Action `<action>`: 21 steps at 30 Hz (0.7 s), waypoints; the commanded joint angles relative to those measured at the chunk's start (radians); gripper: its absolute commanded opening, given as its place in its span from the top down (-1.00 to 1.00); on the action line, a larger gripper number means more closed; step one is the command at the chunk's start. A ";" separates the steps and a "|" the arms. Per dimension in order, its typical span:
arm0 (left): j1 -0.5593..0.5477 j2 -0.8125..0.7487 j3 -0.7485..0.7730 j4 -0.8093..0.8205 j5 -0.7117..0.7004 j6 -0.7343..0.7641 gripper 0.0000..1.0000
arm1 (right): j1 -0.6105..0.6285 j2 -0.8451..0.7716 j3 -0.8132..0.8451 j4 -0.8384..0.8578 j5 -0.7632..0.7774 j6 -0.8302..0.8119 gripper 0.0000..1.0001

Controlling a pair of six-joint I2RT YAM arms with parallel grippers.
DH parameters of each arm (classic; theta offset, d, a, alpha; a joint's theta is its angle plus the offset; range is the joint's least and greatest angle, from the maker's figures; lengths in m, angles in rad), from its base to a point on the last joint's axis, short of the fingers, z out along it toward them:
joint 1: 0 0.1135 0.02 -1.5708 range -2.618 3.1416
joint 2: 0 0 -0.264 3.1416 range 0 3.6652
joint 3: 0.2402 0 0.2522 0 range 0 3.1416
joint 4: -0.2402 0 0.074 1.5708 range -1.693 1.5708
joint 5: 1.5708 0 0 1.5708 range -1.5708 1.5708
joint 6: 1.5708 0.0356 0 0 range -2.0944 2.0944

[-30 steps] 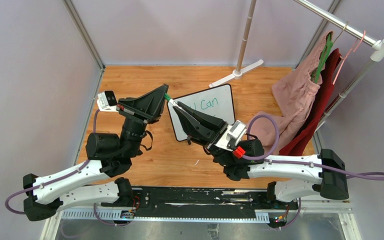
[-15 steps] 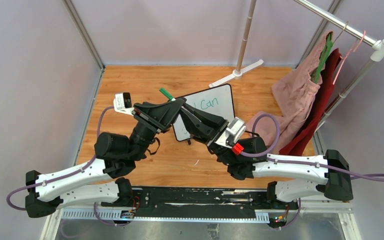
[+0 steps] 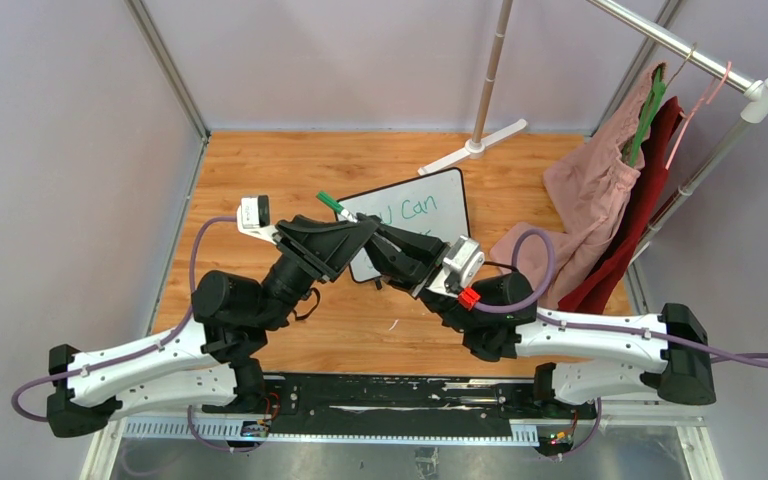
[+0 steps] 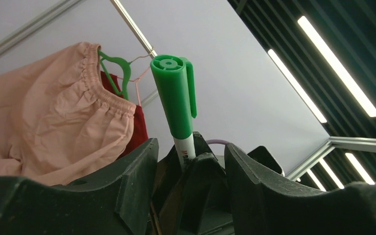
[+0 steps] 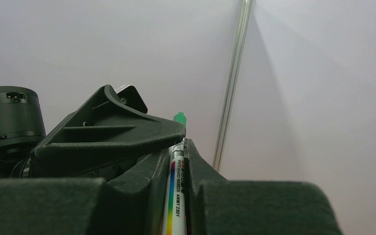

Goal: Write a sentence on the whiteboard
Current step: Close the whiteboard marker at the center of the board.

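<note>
Writing looks finished: the sentence marks the whiteboard, the right gripper's jaws pinch the capped marker, and the left gripper's jaws are spread.

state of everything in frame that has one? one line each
right gripper: shut on marker
left gripper: open, straddling marker
marker: capped
whiteboard: lying flat, partly hidden
sentence: "U Can" visible
pink garment: hanging from rail
</note>
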 commanded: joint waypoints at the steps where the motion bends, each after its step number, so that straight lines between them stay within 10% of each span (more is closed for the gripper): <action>1: -0.010 -0.030 -0.019 -0.043 -0.025 0.072 -0.16 | -0.009 -0.041 -0.016 0.032 -0.036 0.030 1.00; 12: -0.010 -0.134 -0.020 -0.080 -0.193 0.183 -0.38 | -0.008 -0.099 -0.065 0.053 -0.051 0.067 1.00; 21: -0.010 -0.102 -0.002 -0.031 -0.140 0.189 -0.15 | -0.009 -0.087 -0.068 0.090 -0.054 0.088 1.00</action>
